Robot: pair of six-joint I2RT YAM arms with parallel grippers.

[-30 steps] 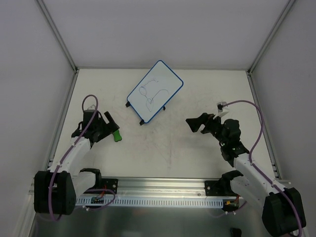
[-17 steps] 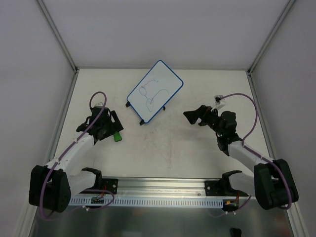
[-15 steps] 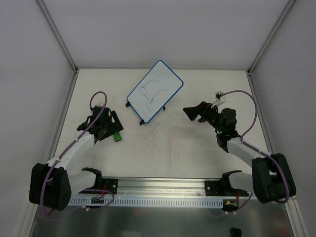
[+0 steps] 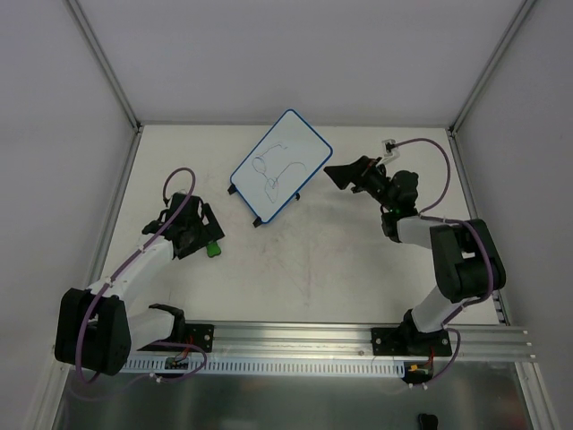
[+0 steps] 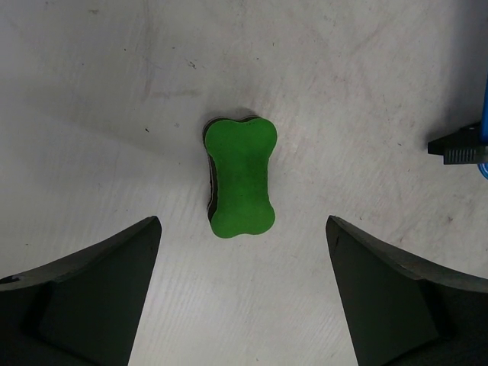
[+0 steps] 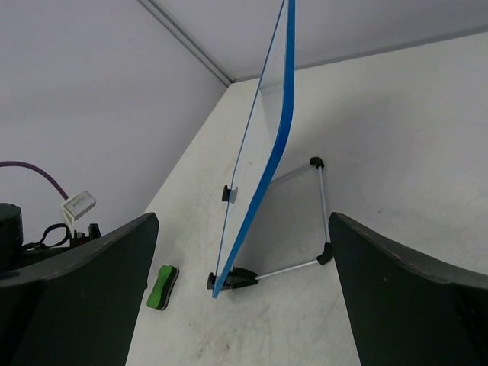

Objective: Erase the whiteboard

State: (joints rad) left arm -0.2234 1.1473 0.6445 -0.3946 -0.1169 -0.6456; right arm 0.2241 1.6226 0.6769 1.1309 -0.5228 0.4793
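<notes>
Board (image 4: 291, 148) stands tilted on wire stand (image 6: 320, 206), far centre of surface (image 4: 358, 269). Looks light, thin, stiff, tippy under wiping; brace at blue rim (image 6: 278, 145). Left tool (image 5: 242, 225) wide open, empty, above eraser (image 5: 240, 177). Right tool (image 4: 345, 173) wide open, empty, just right of board.

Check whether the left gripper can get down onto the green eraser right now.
Probably yes: the left gripper hangs open directly over the green eraser, a finger on either side, nothing between.
</notes>
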